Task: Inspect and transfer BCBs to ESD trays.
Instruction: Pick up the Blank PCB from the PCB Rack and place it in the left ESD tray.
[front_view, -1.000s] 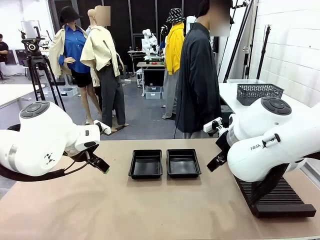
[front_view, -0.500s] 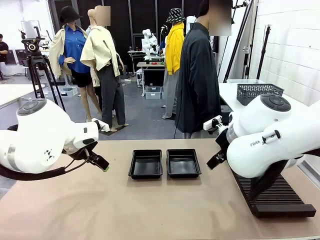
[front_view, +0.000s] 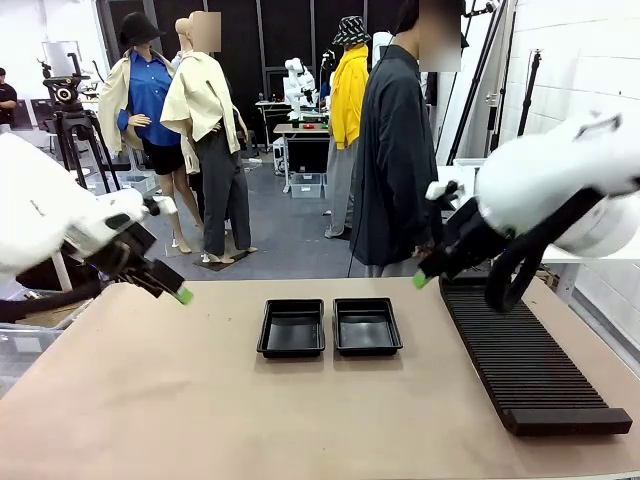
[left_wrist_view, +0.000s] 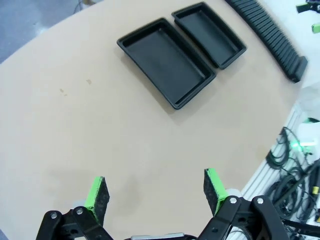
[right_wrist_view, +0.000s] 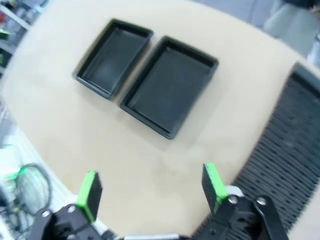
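Observation:
Two black ESD trays sit side by side at the table's middle, the left tray (front_view: 291, 328) and the right tray (front_view: 367, 325); both look bare inside. They also show in the left wrist view, one tray (left_wrist_view: 167, 62) beside the other (left_wrist_view: 209, 33), and in the right wrist view as a near tray (right_wrist_view: 170, 92) and a far tray (right_wrist_view: 113, 57). No green BCB is in view. My left gripper (front_view: 180, 294) hangs over the table's left part, open (left_wrist_view: 156, 191). My right gripper (front_view: 421, 279) hovers right of the trays, open (right_wrist_view: 152, 190), holding nothing.
A long black ribbed slotted rack (front_view: 520, 360) lies along the table's right side, also in the left wrist view (left_wrist_view: 267, 35) and right wrist view (right_wrist_view: 285, 165). A person in a dark coat (front_view: 400, 160) stands at the far edge. Cables (left_wrist_view: 300, 165) hang past the table's rim.
Both arms have risen and drawn back outward: the left gripper moved up and left, the right arm lifted off the rack, uncovering it. The trays have not moved.

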